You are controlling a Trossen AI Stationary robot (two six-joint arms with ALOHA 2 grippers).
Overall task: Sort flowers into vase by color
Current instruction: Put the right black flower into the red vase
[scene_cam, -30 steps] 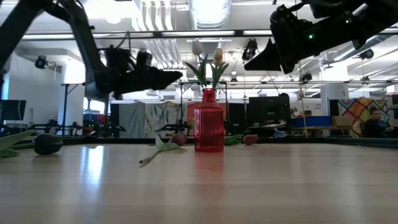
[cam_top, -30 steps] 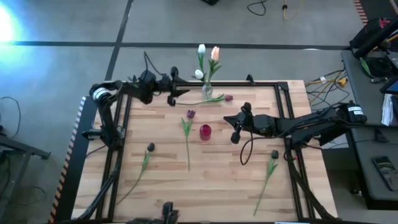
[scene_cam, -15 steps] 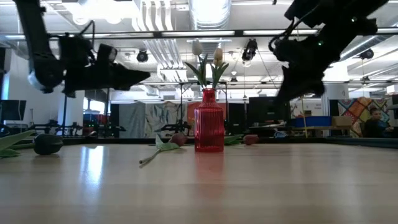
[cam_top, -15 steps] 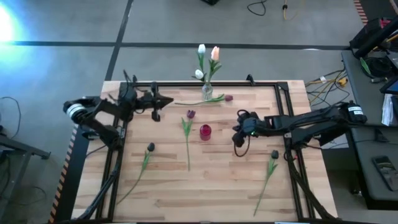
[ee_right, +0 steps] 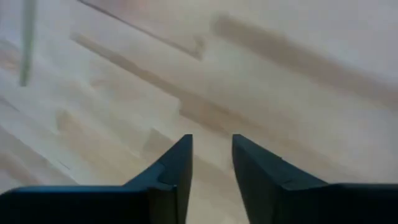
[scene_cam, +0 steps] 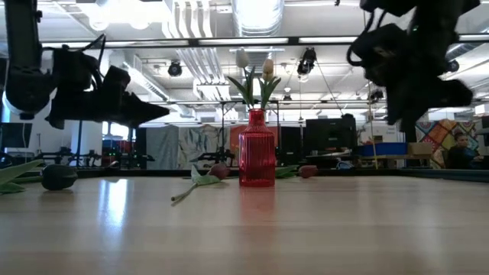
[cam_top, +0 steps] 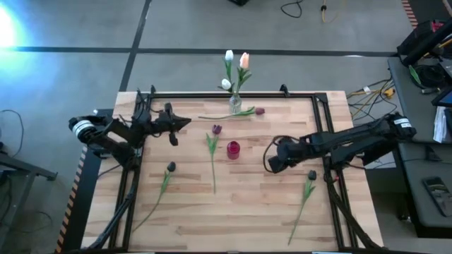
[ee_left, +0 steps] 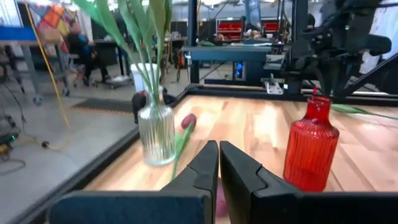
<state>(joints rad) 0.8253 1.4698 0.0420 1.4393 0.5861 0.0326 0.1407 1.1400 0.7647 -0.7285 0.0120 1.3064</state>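
Observation:
A clear vase at the far edge holds white and peach flowers. A red vase stands mid-table. A maroon-headed flower lies beside the clear vase, and a purple one lies left of the red vase. Dark-headed flowers lie at the near left and the near right. My left gripper hovers shut at the far left, pointing toward the vases. My right gripper hangs open right of the red vase, its fingers pointing down at bare wood.
A black frame runs along the table's far, left and right sides. Bare wood lies between the flowers near the front edge. A green stem shows at the edge of the right wrist view.
My left gripper has drawn back from beside the clear vase toward the table's left edge and a little toward the near edge. My right gripper has tipped from pointing sideways to pointing down and has moved slightly toward the near edge. No flower has moved.

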